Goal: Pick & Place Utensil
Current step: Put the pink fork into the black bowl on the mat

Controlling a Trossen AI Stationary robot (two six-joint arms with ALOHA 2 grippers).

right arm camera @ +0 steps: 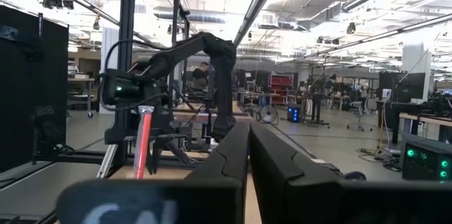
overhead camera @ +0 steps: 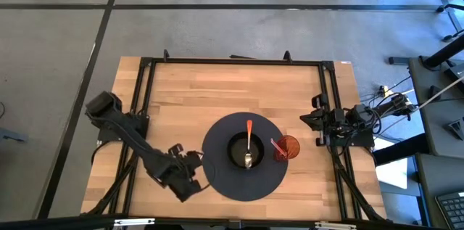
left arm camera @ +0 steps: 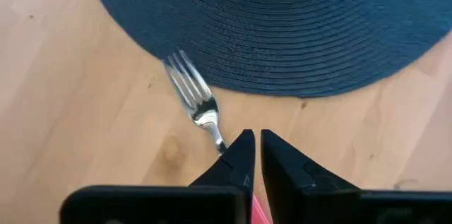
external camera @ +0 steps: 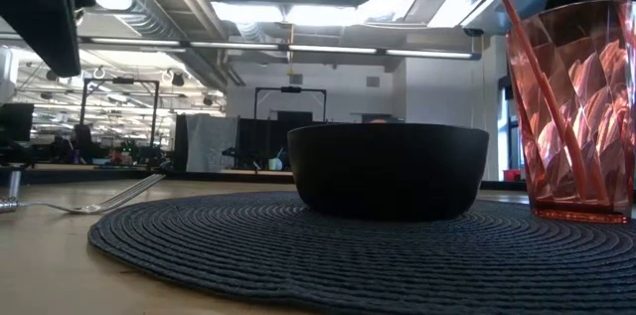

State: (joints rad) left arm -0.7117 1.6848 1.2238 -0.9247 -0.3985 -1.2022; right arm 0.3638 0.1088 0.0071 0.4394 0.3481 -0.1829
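Left arm reaches in from the worktop's (overhead camera: 181,88) left edge, bent low, its pincer (overhead camera: 190,174) at the near-left rim of the round dark placemat (overhead camera: 217,179). In the left wrist view the two fingers (left arm camera: 240,155) stand nearly together, empty, above the handle of a metal fork (left arm camera: 194,100). The fork lies flat on the wood, tines pointing at the mat and touching or just overlapping its edge; the low view shows the tines resting at the mat's rim.

Right arm is parked at the worktop's right edge, folded back on the frame rail, its pincer (overhead camera: 319,120) shut and empty, level with the room beyond.

Open room: bare wood across the far half of the worktop and to the left of the mat; a narrower strip along the near edge.

Containers: black bowl (overhead camera: 245,150) at the mat's centre holds a spoon (overhead camera: 248,145) with an orange handle leaning out over the far rim. A red faceted plastic cup (overhead camera: 288,146) stands on the mat's right edge, just beside the bowl, with a red straw (external camera: 542,86) tilted inside it.
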